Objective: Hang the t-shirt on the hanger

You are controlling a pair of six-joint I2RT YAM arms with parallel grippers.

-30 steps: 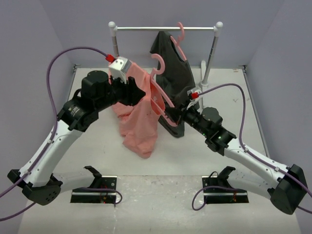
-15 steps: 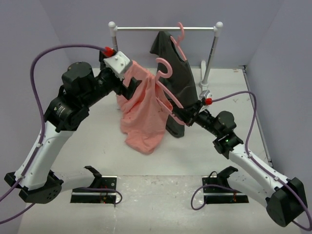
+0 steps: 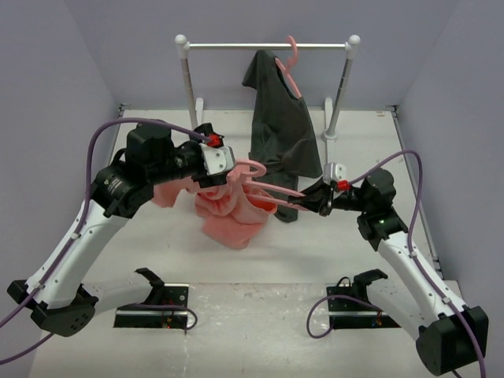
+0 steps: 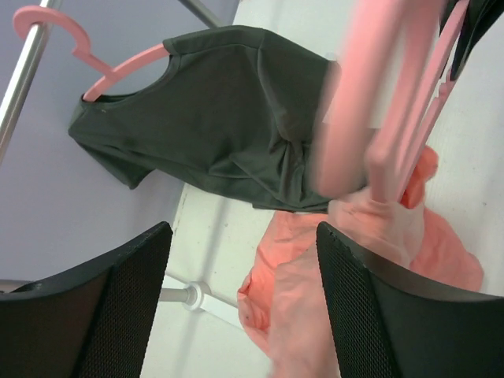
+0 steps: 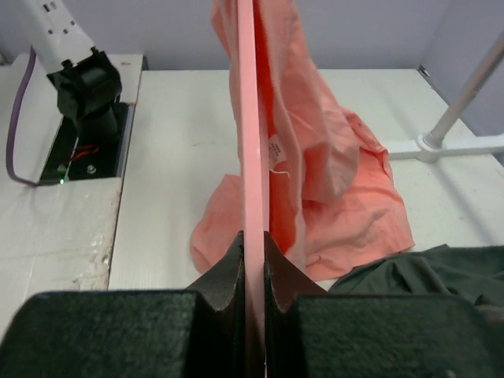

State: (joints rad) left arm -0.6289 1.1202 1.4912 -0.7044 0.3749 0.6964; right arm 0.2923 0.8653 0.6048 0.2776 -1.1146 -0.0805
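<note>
Both arms have turned since a sec ago; the t-shirt [image 3: 228,216] has slumped from held-up to a heap on the table [image 3: 157,252].

Top view: right gripper [image 3: 303,205] holds the hanger [image 3: 272,189] low and tilted over the tee. Left gripper [image 3: 226,171] is by its hook. A dark grey shirt [image 3: 279,126] hangs on the rail [image 3: 268,46].

L wrist: fingers [image 4: 110,315] apart, nothing betw them; hanger [image 4: 354,94] blurred just ahead.

R wrist: fingers [image 5: 220,276] clamped on the hanger bar [image 5: 250,142], tee [image 5: 331,173] draped round it.

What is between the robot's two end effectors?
In the top view, the pink hanger, with the salmon t-shirt draped on it, spans from the right end effector that clamps it toward the open left end effector.
</note>
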